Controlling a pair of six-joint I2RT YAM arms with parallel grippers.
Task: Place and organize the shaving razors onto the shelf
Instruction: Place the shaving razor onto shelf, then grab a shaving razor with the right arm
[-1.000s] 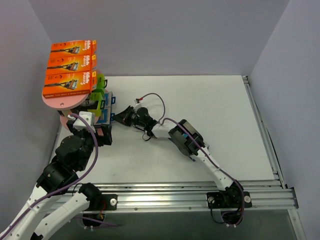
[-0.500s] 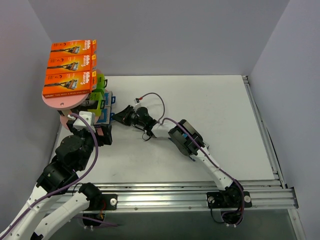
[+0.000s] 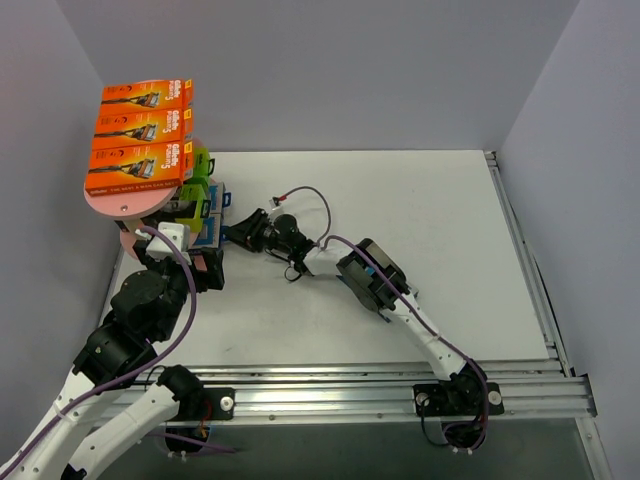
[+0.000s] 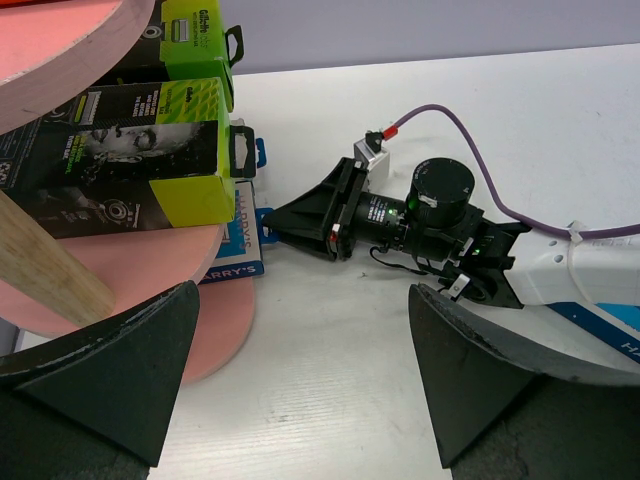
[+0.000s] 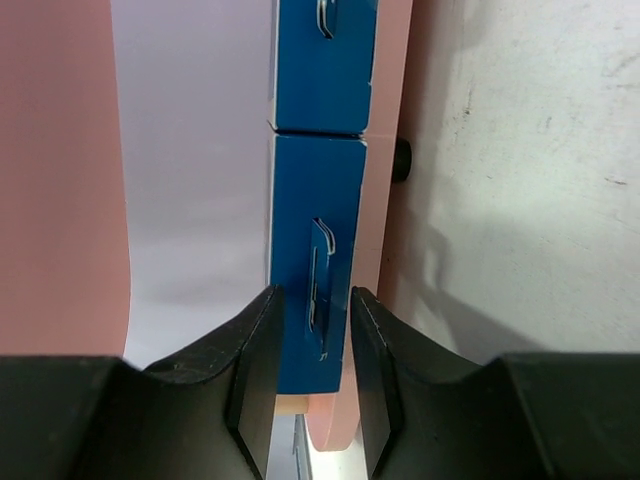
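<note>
The pink shelf [image 3: 123, 203] stands at the table's far left. Three orange razor packs [image 3: 140, 128] lie on its top board. In the left wrist view, two black-and-lime packs [image 4: 130, 160] sit on a middle board, and a blue pack [image 4: 236, 243] stands on the lowest board [image 4: 150, 310]. My right gripper [image 5: 313, 292] is open: its jaws straddle the hang tab of a blue pack [image 5: 320, 200] with a gap on each side. A second blue pack [image 5: 325, 60] stands just beyond. My left gripper [image 4: 303, 290] hangs wide open over bare table beside the shelf.
The right arm [image 3: 370, 275] stretches across the middle of the table toward the shelf, with its purple cable [image 3: 310, 195] looping above it. A wooden post [image 4: 45, 270] runs under the shelf boards. Grey walls close in the left and far sides.
My right jaws have parted from the blue pack's tab, which they were pinching a second ago. The pack stays on the lowest board. The left arm has not moved.
</note>
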